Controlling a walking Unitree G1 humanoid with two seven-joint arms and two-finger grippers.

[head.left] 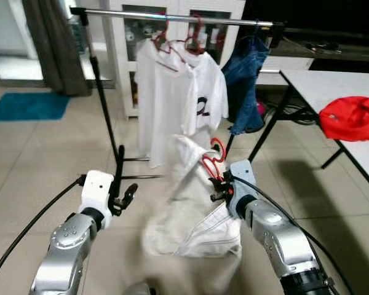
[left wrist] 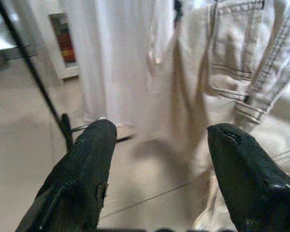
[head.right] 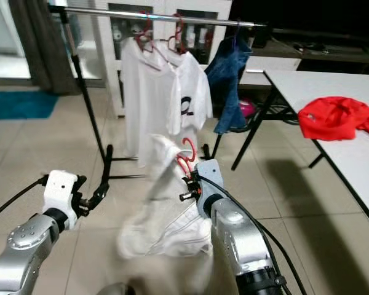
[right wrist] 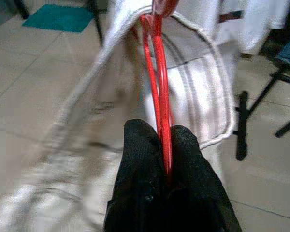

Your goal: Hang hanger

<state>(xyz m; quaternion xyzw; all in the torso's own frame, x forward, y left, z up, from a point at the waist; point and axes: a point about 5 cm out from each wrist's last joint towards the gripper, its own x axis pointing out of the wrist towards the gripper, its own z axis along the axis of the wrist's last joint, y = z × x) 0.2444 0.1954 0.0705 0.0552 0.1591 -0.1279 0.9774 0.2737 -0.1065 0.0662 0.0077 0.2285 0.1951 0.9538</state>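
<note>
My right gripper [right wrist: 165, 145] clamped on the red hanger [right wrist: 157, 72] with pale trousers [head.left: 194, 215] on it, held low, near side of the clothes rail [head.left: 178, 17], my left gripper [left wrist: 164, 154] fingers apart, holding nothing, left of the trousers

1. The left arm [head.left: 67, 246] is showing a rounded silver-grey shell, with a boxy white wrist block [head.left: 97, 190] sitting at its end.
2. A thin black cable [head.left: 31, 227] is looping from that white block back along the arm.
3. The left gripper [left wrist: 159, 159] is showing two thick, black, rounded fingers [left wrist: 84, 179] with a matte, slightly grainy surface.
4. The right arm [head.left: 283, 239] is gleaming silver, with a black ribbed collar [head.left: 307, 284] near its base and a black cable [head.left: 277, 209] arching over it.
5. The right gripper [right wrist: 165, 176] is showing black, finely textured fingers [right wrist: 140, 159].
</note>
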